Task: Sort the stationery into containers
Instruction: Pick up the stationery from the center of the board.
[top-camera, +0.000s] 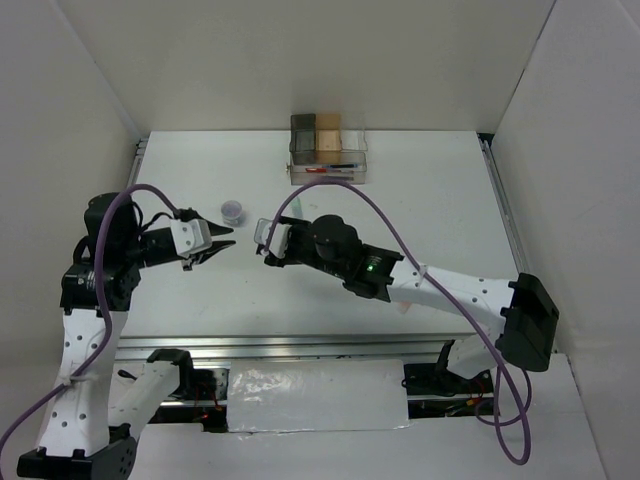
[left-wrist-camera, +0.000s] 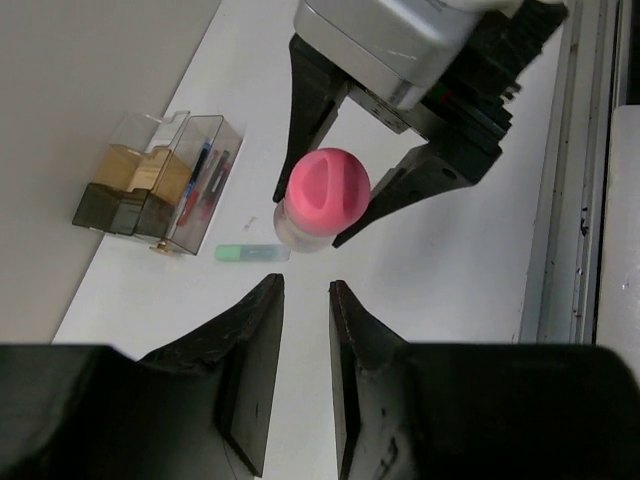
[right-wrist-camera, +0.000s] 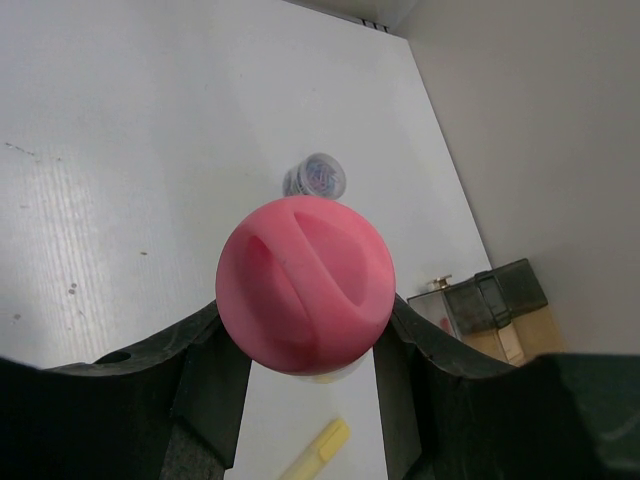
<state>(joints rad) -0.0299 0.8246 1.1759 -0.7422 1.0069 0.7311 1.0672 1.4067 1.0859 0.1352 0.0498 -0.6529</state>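
From above, the right end effector and the left end effector point at each other, tips near, over the tabletop. The containers sit far back.

In the left wrist view, the pink cylinder stands cap up, pinched in the right one. It is just ahead of the left one, whose fingers are a little apart and empty.

The right wrist view shows the same tight pinch. The left arm looks close enough to take it.

Am seeing pink cylinder covering lower part of purple pot; yellow marker running off bottom edge; pens reading too small overhead.
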